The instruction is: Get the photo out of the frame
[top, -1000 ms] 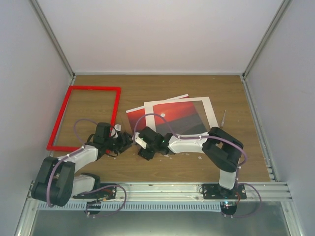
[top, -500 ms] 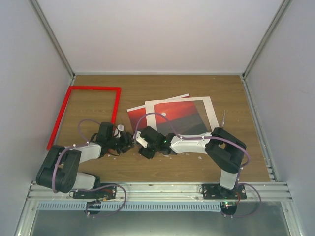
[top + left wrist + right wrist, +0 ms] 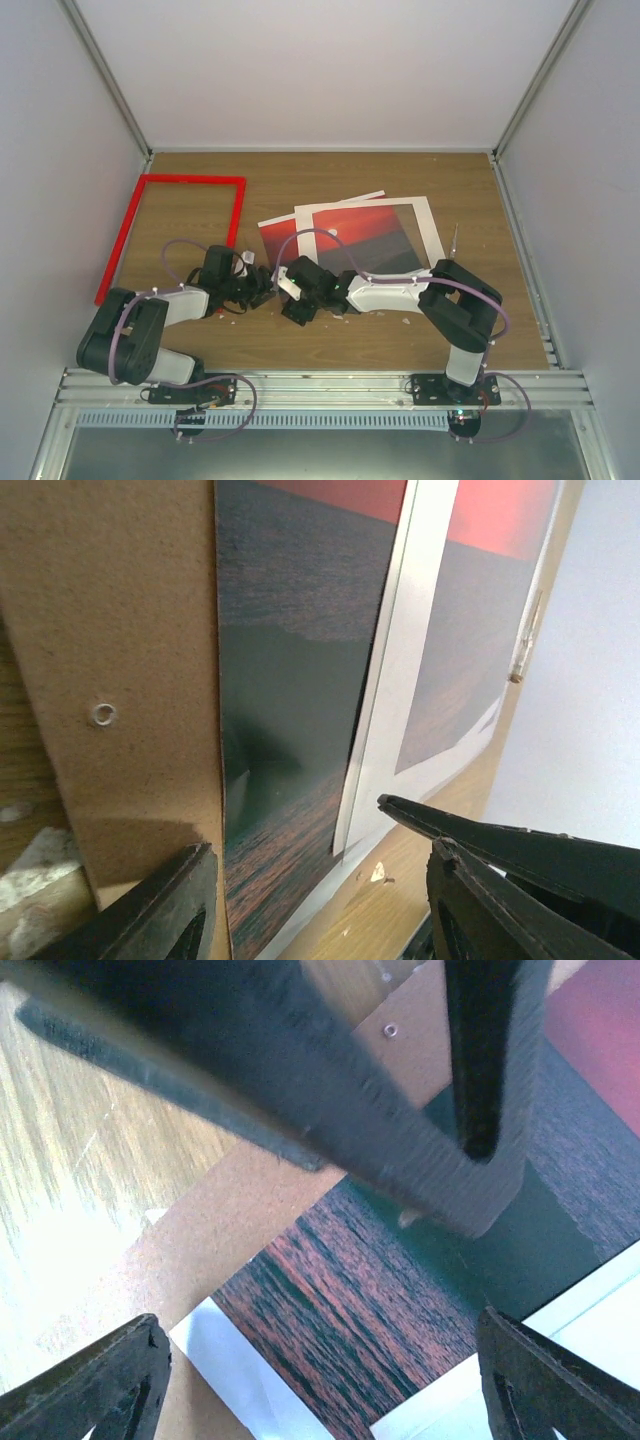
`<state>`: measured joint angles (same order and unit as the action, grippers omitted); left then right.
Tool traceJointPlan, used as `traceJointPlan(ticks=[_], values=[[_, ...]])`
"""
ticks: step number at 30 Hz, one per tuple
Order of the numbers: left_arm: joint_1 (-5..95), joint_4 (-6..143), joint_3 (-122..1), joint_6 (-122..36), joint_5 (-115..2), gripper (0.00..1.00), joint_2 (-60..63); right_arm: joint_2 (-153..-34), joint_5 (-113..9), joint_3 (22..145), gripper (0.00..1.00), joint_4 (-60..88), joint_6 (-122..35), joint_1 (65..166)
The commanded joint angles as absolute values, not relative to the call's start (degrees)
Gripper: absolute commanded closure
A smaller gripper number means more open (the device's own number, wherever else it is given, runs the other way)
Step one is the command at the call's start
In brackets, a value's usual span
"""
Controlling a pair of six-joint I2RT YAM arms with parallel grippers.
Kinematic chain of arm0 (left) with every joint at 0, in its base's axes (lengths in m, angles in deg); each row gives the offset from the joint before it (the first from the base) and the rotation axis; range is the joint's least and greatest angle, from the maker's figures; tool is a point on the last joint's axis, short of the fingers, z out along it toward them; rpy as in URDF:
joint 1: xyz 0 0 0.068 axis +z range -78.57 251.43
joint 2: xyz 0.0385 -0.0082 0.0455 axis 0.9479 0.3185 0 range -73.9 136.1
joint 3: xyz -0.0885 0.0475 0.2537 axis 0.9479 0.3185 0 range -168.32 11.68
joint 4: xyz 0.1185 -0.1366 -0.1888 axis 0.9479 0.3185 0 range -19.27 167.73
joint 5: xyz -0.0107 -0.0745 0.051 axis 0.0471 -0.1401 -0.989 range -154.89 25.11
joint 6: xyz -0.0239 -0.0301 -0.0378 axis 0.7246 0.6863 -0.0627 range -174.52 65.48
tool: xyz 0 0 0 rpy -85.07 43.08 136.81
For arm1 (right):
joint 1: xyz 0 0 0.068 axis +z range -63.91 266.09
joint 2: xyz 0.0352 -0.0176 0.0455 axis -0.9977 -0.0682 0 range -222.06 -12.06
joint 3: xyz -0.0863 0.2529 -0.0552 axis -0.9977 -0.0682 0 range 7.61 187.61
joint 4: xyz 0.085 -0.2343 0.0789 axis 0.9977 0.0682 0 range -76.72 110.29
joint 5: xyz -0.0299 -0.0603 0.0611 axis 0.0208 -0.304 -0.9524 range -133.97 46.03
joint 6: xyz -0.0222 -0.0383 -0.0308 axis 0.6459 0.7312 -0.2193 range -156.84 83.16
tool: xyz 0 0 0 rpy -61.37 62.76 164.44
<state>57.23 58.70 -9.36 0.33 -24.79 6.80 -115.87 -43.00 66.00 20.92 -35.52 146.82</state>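
Top external: photo (image 3: pixel 278 238) outside frame (image 3: pixel 190 180)

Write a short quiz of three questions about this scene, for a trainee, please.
1. True or false: the photo lies inside the frame.
2. Where on the table is the frame? A) left side B) right side C) centre
3. Fill in: the mat over the photo is ____ in colour.
Key: 1 false; 2 A; 3 white.
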Motion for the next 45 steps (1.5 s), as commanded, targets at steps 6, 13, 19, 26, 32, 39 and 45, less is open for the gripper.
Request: traceJointPlan(ticks=[6, 13, 19, 26, 32, 39, 45], values=[[58.53, 62.65, -8.62, -2.29, -30.43, 0.41, 5.45, -118.15, -45.58, 67.58, 0.11, 23.39, -33.51, 146.74], [58.62, 61.76, -7.63, -2.27, -30.45, 0.42, 6.43, -120.37, -42.66, 68.11, 0.12, 23.21, -33.84, 146.71], [58.62, 61.06, -6.96, -2.34, -30.15, 0.43, 7.0, -119.56, -42.09, 67.55, 0.21, 22.52, -34.37, 146.69], [58.64, 61.01, -7.04, -2.48, -29.85, 0.42, 7.15, -119.94, -42.05, 67.95, 0.34, 22.48, -34.86, 146.64], [58.6, 60.62, -7.0, -2.55, -29.66, 0.43, 7.47, -120.25, -42.87, 68.49, 0.39, 22.64, -35.38, 146.58], [58.67, 60.16, -6.57, -2.26, -29.59, 0.43, 8.01, -119.62, -46.04, 69.35, 0.15, 24.61, -35.17, 146.61], [58.74, 60.44, -6.45, -2.33, -29.94, 0.43, 8.0, -121.86, -44.25, 70.58, 0.12, 25.93, -35.32, 146.62]])
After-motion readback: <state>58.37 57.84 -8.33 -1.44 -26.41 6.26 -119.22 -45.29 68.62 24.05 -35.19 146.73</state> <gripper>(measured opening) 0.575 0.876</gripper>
